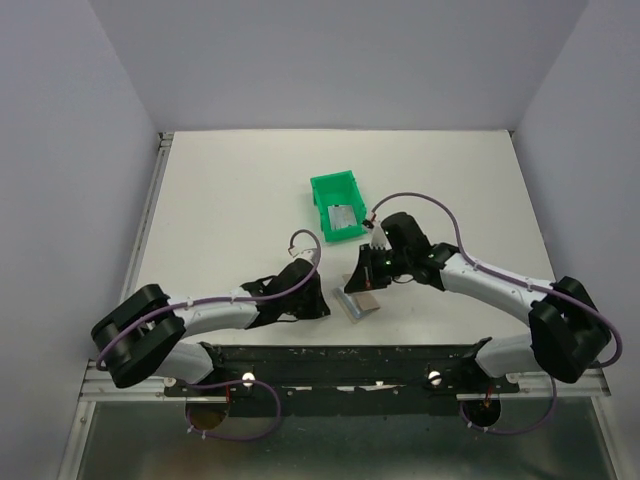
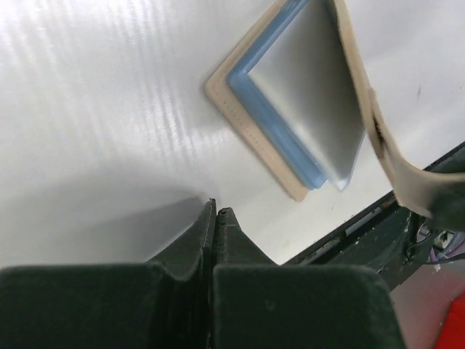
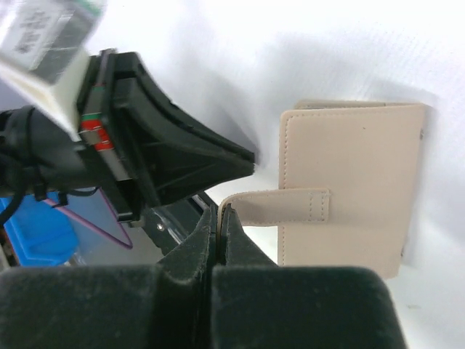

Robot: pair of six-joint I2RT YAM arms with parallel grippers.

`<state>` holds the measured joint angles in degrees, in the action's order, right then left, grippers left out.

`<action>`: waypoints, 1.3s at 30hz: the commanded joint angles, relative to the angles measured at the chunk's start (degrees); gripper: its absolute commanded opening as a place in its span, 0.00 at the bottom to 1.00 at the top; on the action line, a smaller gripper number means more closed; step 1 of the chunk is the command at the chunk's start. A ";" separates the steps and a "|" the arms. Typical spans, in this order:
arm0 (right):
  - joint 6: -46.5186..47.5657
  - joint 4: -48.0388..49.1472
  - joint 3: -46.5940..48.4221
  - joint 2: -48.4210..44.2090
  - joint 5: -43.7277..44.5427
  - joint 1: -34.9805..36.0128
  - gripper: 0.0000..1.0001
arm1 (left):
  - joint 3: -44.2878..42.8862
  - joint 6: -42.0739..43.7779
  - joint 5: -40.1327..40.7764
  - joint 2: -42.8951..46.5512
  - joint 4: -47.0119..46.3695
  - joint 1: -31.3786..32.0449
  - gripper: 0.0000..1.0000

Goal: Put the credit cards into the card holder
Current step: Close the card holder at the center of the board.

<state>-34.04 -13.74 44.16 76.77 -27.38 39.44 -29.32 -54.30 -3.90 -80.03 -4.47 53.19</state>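
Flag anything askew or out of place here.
One card in the holder has a corner jutting past its edge, so it looks not fully seated. Another card lies in the green bin, not the holder. Right gripper pinches the holder's strap, with the flap lifted.

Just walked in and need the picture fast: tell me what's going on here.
The right gripper is shut on the closing strap of the tan soft folding card holder, holding its flap lifted open near the table's front edge. A silver-grey plastic card lies against its pale blue inside. The left gripper is shut and empty, on the table beside the holder. A second silver-grey card sits in the green plastic bin.
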 commanded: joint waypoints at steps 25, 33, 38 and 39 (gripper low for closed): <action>1.43 1.53 6.81 6.38 -2.87 4.42 0.55 | 0.32 -0.36 9.35 11.30 11.06 -0.98 0.00; 3.02 -11.56 8.40 -2.32 17.94 3.45 0.39 | -3.10 1.30 10.93 11.48 12.81 -1.16 0.00; 4.77 -15.18 7.17 -0.93 23.43 2.75 0.15 | -8.11 3.59 12.95 10.51 15.62 -1.16 0.00; 5.04 -14.66 6.73 -0.14 22.20 2.66 0.12 | -9.43 3.94 13.30 10.42 16.33 -1.16 0.00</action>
<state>-31.16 -23.09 51.53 74.32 -10.83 42.63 -33.80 -52.95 5.80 -69.49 8.78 52.45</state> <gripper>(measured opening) 0.165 0.021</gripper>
